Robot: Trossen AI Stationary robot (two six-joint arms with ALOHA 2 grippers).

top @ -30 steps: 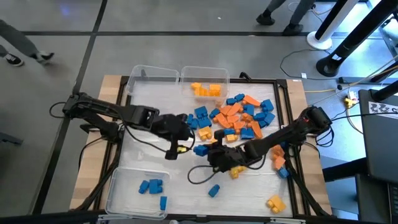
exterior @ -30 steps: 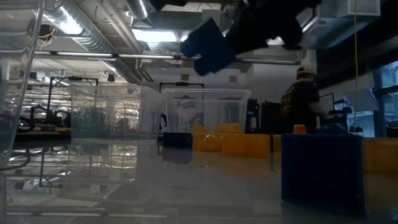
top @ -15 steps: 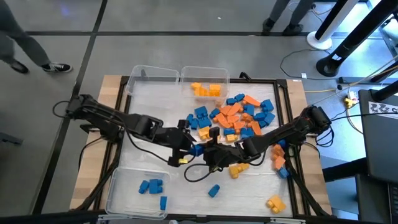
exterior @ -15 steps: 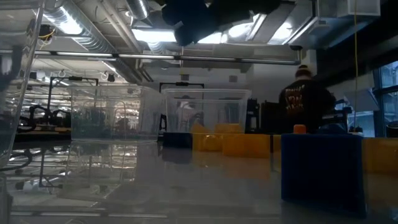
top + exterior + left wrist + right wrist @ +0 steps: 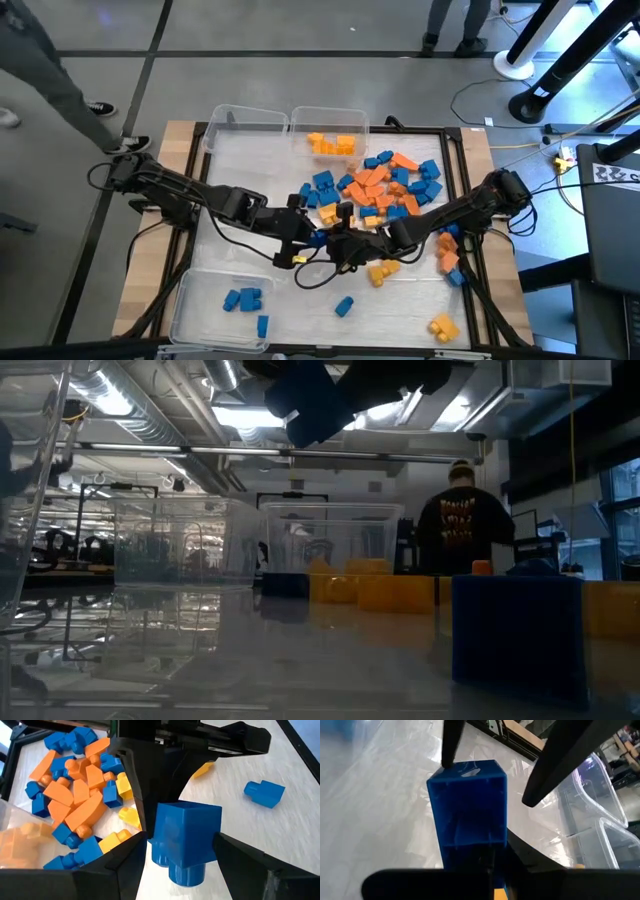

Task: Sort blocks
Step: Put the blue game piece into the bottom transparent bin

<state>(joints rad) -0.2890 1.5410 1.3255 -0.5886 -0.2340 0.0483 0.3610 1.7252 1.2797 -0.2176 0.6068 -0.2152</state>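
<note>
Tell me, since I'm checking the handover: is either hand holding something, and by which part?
The right hand grips a blue block by its lower end; the left hand's open fingers flank it.

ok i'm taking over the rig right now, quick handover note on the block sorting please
Right gripper: shut on a blue block, held above mid-table.
Left gripper: open, its fingers either side of that same block; a handover between the arms looks under way.
Done: a few blue blocks in the near-left bin, yellow ones in the far bin.
Left: the mixed pile of blue, orange and yellow by the right arm, plus loose blocks near the front edge. The far-left bin looks empty.
</note>
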